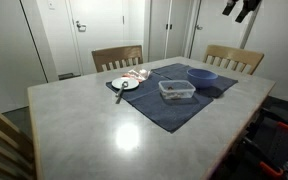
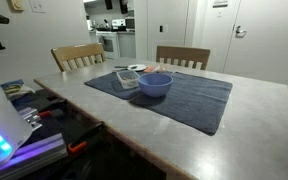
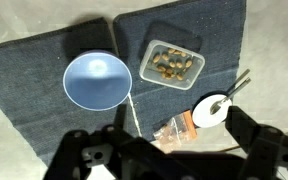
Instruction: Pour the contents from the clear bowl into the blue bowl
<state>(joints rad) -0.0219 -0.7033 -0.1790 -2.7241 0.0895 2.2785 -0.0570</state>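
Note:
The clear bowl is a small rectangular transparent container holding brownish bits. It sits on a dark blue cloth, just beside the round blue bowl, which is empty. Both show in both exterior views: the clear bowl and the blue bowl. My gripper is open and empty, high above the table and looking down on both bowls. In an exterior view it hangs at the top right corner, far above the blue bowl.
A white round plate with a utensil across it lies at the cloth's edge, an orange-and-clear packet next to it. Two wooden chairs stand at the table's far side. Equipment with blue lights sits off the table.

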